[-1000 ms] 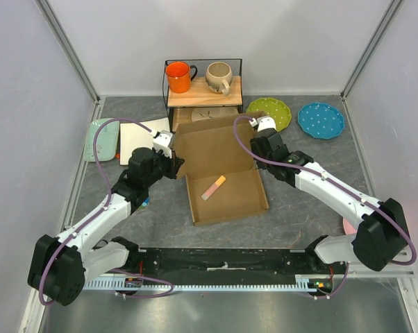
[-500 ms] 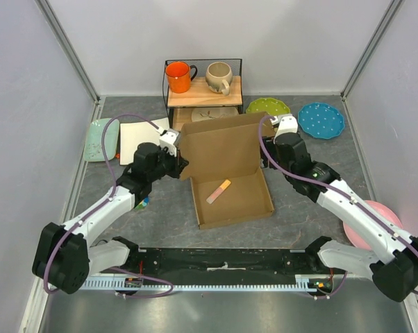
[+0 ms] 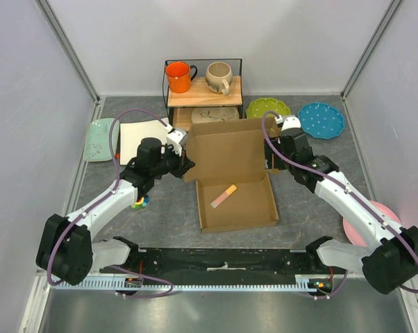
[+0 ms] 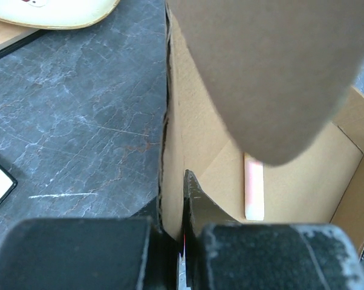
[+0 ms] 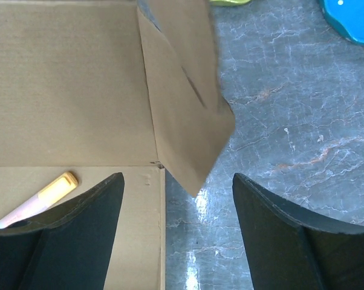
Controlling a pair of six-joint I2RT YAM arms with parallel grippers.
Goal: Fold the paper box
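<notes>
Your left gripper [image 3: 182,162] stays pinched on the paper box [image 3: 240,208], mid-table with lid now upright, while your right gripper [image 5: 177,181] has sprung wide, the side flap still between its fingers.

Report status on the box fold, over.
Left gripper shut on paper box, left edge. Right gripper open, side flap between its jaws. Lid up; pink-orange stick lies inside.

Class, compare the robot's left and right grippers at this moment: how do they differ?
The left gripper is shut, pinching the paper box's left wall; the right gripper is open, gripping nothing. The left is at the box's left side, the right at its right side. Both have black fingers.
</notes>
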